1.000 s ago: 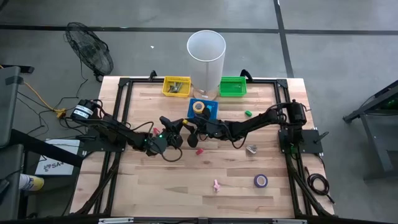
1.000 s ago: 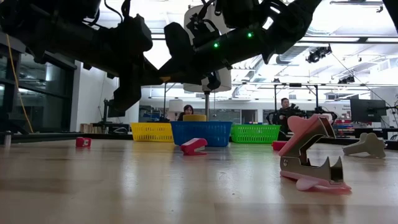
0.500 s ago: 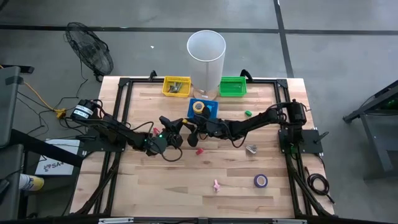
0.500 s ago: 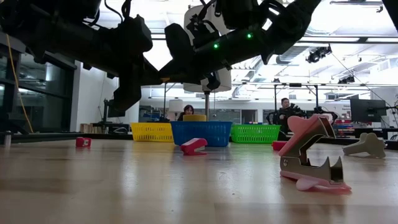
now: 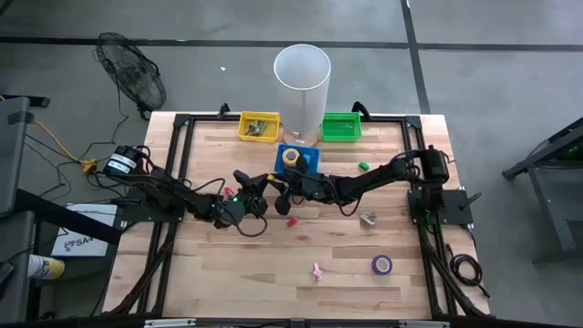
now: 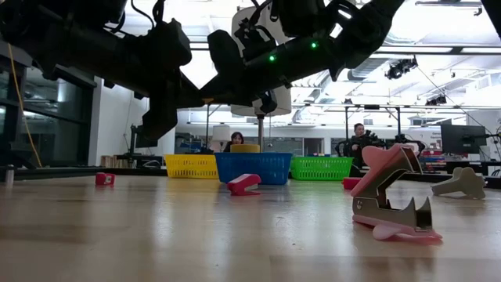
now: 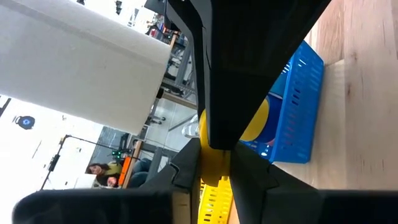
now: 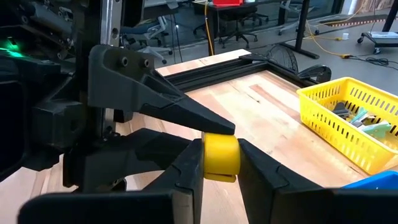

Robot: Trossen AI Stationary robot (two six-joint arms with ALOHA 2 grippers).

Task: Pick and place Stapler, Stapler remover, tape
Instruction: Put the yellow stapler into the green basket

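Above the middle of the table my left gripper [image 5: 267,187] and my right gripper [image 5: 284,189] meet tip to tip, both shut on one small yellow object [image 8: 221,155]; what kind of thing it is does not show. A red stapler [image 5: 291,220] lies on the table just below them. A grey staple remover [image 5: 368,218], a pink staple remover [image 5: 317,271] and a purple tape roll [image 5: 382,265] lie toward the near right. A yellow tape roll [image 5: 291,157] sits in the blue basket [image 5: 307,167]. My left gripper comes level from the table's left. Its two fingers [image 8: 186,115] close on the yellow object's end [image 8: 208,140] that faces that arm, one above and one below. The object is clear of the table. My right gripper pinches the yellow object's two opposite sides [image 8: 219,168] between its two fingers [image 8: 186,177]. It comes about level from the table's right. The object sits between the fingertips, lifted clear above the table.
A yellow basket [image 5: 259,126] and a green basket [image 5: 341,127] stand at the far edge beside a tall white cylinder [image 5: 301,77]. A small green piece [image 5: 363,166] lies far right. People sit in the room beyond the table [image 6: 358,141].
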